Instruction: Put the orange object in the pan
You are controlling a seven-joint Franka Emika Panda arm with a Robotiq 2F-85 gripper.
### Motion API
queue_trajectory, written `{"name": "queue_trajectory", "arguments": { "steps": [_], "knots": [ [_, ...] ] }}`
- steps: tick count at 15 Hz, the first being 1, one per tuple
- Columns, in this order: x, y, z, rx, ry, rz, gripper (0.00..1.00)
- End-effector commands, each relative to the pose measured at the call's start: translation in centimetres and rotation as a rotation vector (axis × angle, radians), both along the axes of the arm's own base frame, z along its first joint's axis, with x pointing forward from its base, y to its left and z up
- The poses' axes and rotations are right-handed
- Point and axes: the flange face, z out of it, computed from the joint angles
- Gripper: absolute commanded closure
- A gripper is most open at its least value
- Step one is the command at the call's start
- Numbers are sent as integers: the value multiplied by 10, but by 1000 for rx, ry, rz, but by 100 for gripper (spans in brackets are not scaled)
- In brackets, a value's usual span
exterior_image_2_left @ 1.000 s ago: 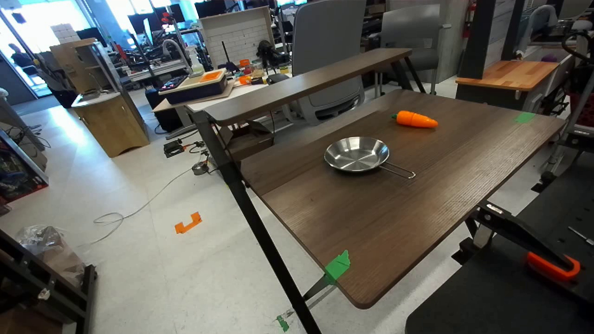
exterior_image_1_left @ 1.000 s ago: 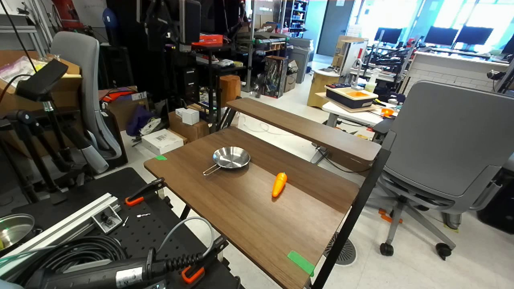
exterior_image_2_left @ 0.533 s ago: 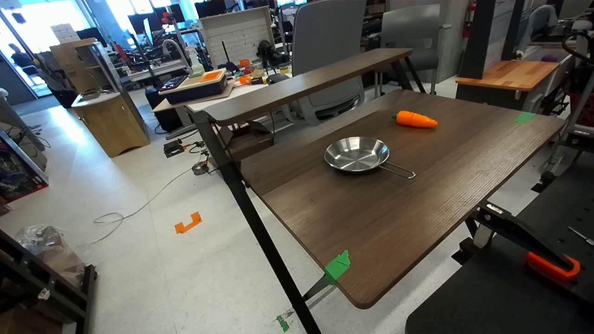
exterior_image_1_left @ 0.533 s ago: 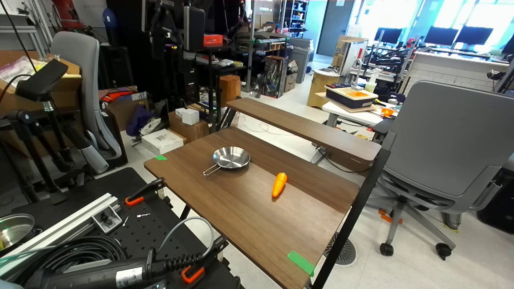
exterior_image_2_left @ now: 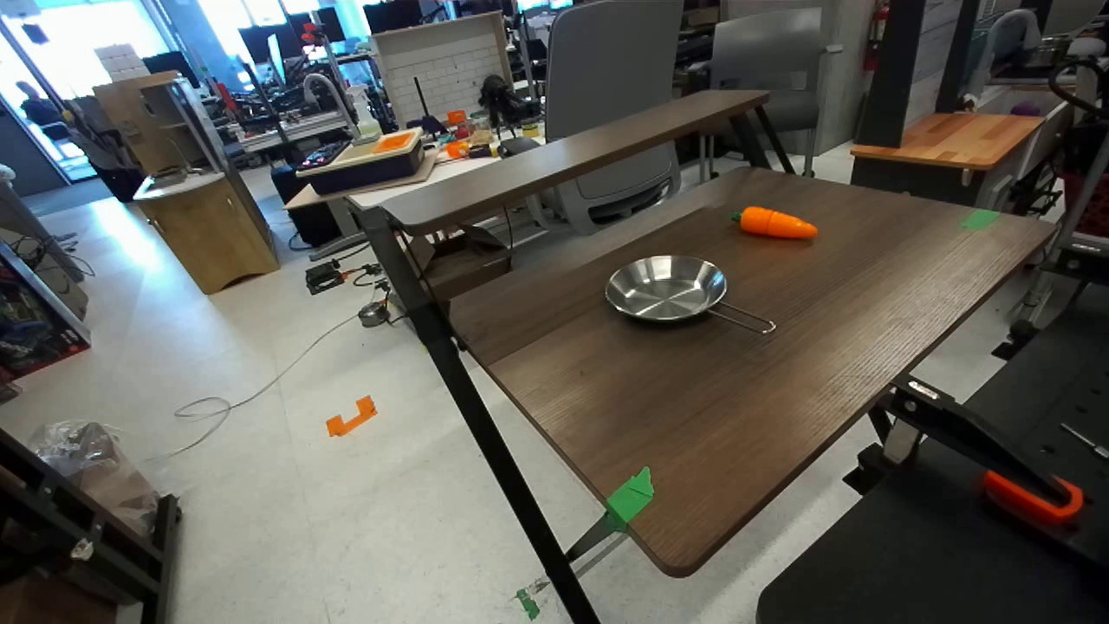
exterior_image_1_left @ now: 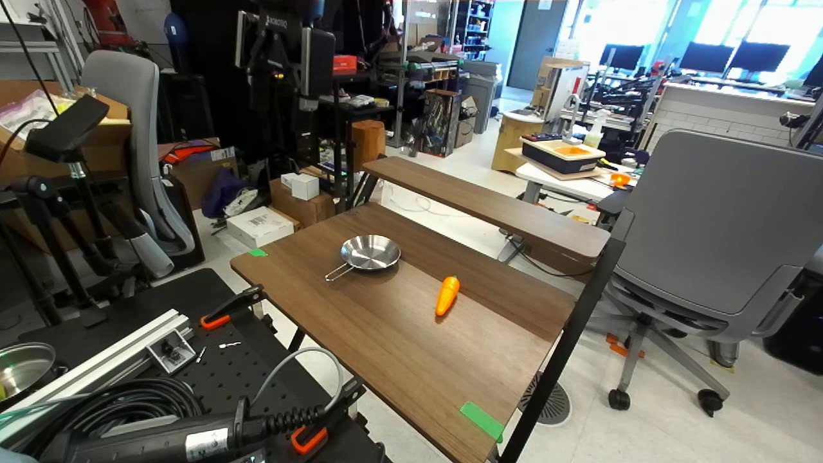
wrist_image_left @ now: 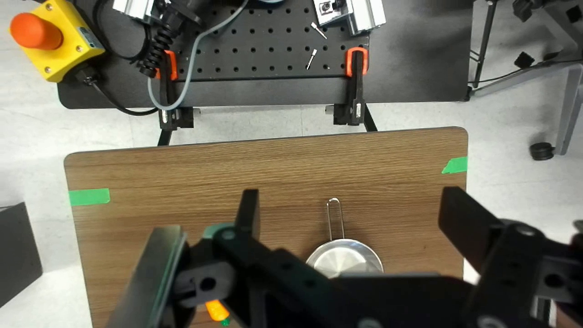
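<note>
Orange carrot [exterior_image_1_left: 448,296]: lying on its side on the tabletop [exterior_image_1_left: 386,347], near the pan [exterior_image_1_left: 371,252] but not touching it; partly hidden by the hand [wrist_image_left: 350,214] in the wrist view.
Pan: flat on the tabletop, bare inside in both exterior views.
Hand: well above the tabletop, jaws spread wide, holding nothing.
Carrot into pan: not begun, by my reading; reaching down, gripping, carrying across and letting go are all left.
</note>
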Motion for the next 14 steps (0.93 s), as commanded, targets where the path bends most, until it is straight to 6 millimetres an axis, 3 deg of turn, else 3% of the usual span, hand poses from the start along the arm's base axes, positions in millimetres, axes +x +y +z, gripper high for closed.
{"name": "queue_trajectory", "arguments": {
  "steps": [1,14],
  "knots": [
    [4,-3,-5,-22,18,-10,0],
    [8,-5,-10,-52,-5,8,0]
  ]
}}
